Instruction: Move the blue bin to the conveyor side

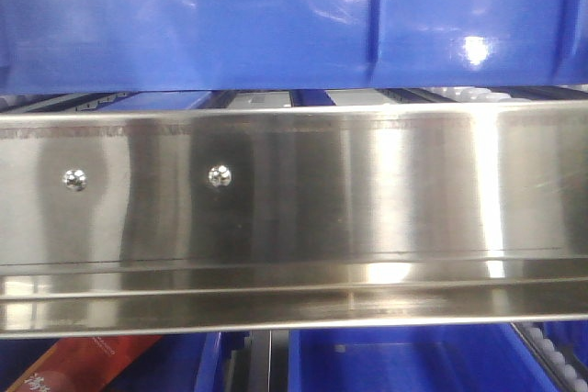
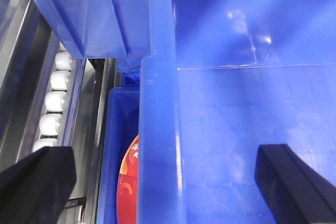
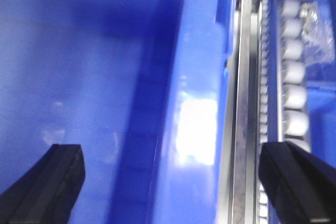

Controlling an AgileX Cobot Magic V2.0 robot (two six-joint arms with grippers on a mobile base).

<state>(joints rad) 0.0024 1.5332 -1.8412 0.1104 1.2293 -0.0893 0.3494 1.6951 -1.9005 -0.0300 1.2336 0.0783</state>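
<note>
Blue bin (image 1: 276, 16) was seen sitting on the steel rack (image 1: 294, 199), just above its front rail and beside the white rollers (image 2: 55, 103). The conveyor was not shown in any view. The jaws of the left gripper (image 2: 165, 179) were spread wide and set astride one side wall, one finger inside and one outside. The right gripper (image 3: 173, 177) was placed likewise over the opposite wall. Nothing was clamped yet. Both walls were evidently bracketed so the bin could be lifted level.
</note>
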